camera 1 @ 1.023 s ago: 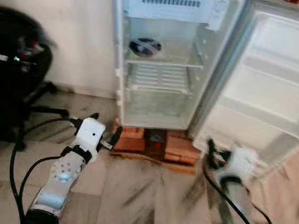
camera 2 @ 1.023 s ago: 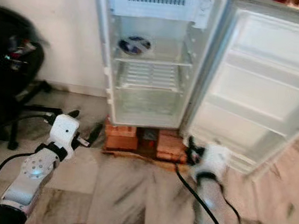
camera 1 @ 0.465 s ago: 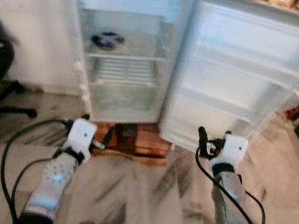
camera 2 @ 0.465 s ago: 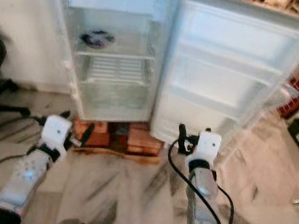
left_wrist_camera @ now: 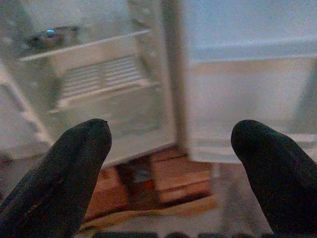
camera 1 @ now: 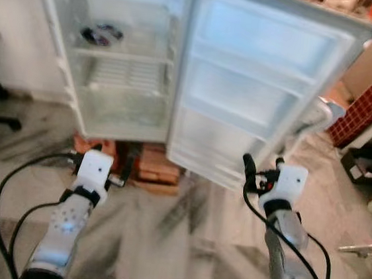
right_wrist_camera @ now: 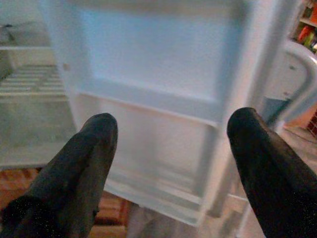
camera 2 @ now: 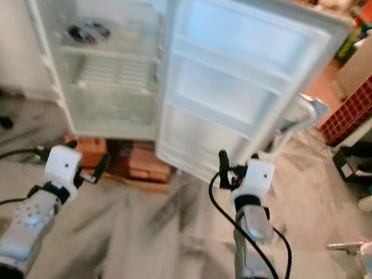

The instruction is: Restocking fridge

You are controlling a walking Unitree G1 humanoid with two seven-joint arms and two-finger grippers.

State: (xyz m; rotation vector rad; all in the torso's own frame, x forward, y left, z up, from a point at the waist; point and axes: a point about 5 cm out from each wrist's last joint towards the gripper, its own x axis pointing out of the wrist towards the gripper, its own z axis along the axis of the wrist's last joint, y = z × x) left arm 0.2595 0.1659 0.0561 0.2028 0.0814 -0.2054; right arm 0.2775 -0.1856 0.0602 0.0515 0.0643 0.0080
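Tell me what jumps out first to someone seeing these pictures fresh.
The small white fridge stands wide open, raised on bricks, its door swung out toward the robot's right. Its shelves look nearly bare, with one dark round dish on the top shelf. In front, the left gripper and right gripper are both open and hold nothing.

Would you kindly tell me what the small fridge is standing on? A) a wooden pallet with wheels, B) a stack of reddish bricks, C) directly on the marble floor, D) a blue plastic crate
B: the fridge is raised off the floor on reddish bricks under its base, seen in the head views and between the left gripper fingers in the left wrist view.
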